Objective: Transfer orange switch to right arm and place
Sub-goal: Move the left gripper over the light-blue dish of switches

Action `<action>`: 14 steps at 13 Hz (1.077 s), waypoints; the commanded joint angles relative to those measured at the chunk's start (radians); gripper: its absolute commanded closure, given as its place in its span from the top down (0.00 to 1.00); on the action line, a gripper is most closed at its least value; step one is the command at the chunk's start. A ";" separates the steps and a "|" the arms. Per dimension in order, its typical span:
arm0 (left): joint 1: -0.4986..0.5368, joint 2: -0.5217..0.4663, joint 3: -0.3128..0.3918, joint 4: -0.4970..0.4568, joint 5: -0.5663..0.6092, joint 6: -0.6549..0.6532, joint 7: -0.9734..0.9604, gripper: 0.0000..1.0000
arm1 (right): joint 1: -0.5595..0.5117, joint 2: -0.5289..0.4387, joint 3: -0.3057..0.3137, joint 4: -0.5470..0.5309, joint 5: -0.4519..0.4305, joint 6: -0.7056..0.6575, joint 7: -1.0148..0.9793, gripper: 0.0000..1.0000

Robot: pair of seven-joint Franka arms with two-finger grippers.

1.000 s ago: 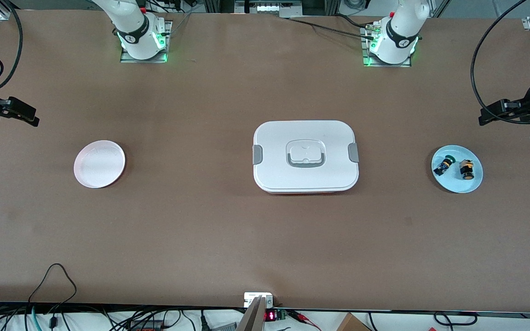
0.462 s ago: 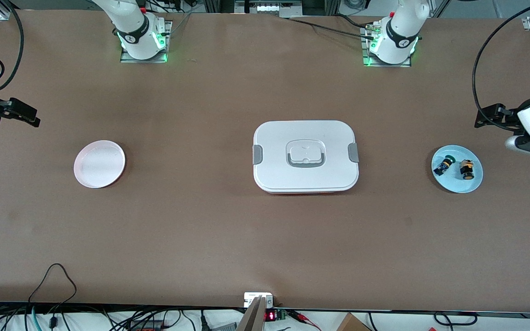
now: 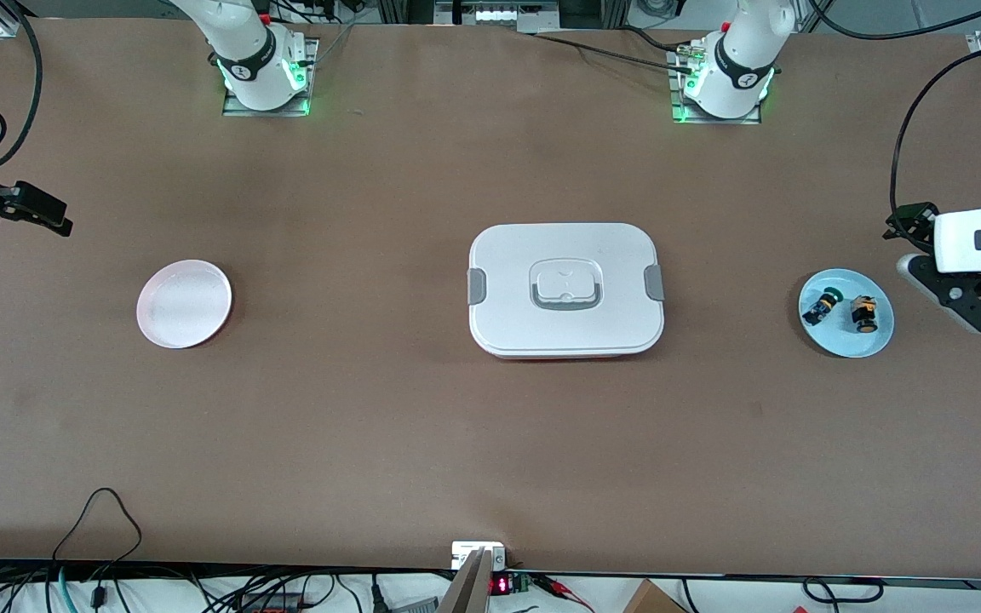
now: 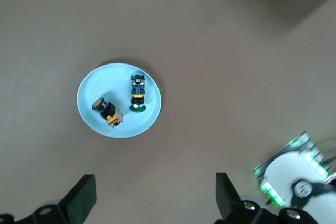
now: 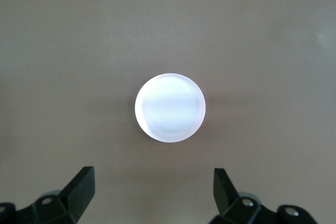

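Observation:
The orange switch lies on its side on a light blue plate at the left arm's end of the table. In the left wrist view the orange switch shows its orange cap and yellow body on the same plate. My left gripper hangs open and empty over bare table beside that plate; its open jaws frame bare tabletop in the left wrist view. My right gripper waits open and empty over the right arm's end of the table, with a pale pink plate in its wrist view past the open gripper.
A black-and-blue switch with a green cap shares the blue plate, beside the orange one. A white lidded box with grey latches sits mid-table. The pale pink plate lies toward the right arm's end. The left arm's base glows green.
The left arm has swung its gripper in from the table's end and turned it downward, closer to the blue plate. The right gripper has stayed put. Both stay open.

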State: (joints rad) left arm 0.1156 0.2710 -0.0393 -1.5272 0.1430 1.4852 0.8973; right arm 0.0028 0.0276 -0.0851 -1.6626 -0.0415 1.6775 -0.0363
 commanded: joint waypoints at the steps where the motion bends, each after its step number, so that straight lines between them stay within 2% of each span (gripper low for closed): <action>1: 0.022 -0.013 -0.005 -0.077 0.024 0.123 0.283 1.00 | -0.009 0.008 0.007 0.021 0.015 -0.012 -0.011 1.00; 6: 0.078 0.085 -0.005 -0.103 0.020 0.297 0.821 1.00 | -0.009 0.012 0.007 0.021 0.015 -0.013 -0.013 1.00; 9: 0.114 0.126 -0.005 -0.105 0.020 0.334 0.913 1.00 | -0.009 0.012 0.007 0.021 0.015 -0.013 -0.013 1.00; 11: 0.153 0.175 -0.005 -0.122 0.014 0.410 1.012 1.00 | -0.009 0.018 0.007 0.021 0.015 -0.015 -0.013 1.00; 14: 0.217 0.185 -0.007 -0.247 0.014 0.568 1.043 1.00 | -0.007 0.025 0.007 0.021 0.015 -0.013 -0.013 1.00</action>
State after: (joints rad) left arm 0.2881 0.4612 -0.0374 -1.6951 0.1450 1.9573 1.8607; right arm 0.0029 0.0407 -0.0848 -1.6608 -0.0415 1.6763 -0.0365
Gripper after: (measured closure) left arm 0.000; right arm 0.000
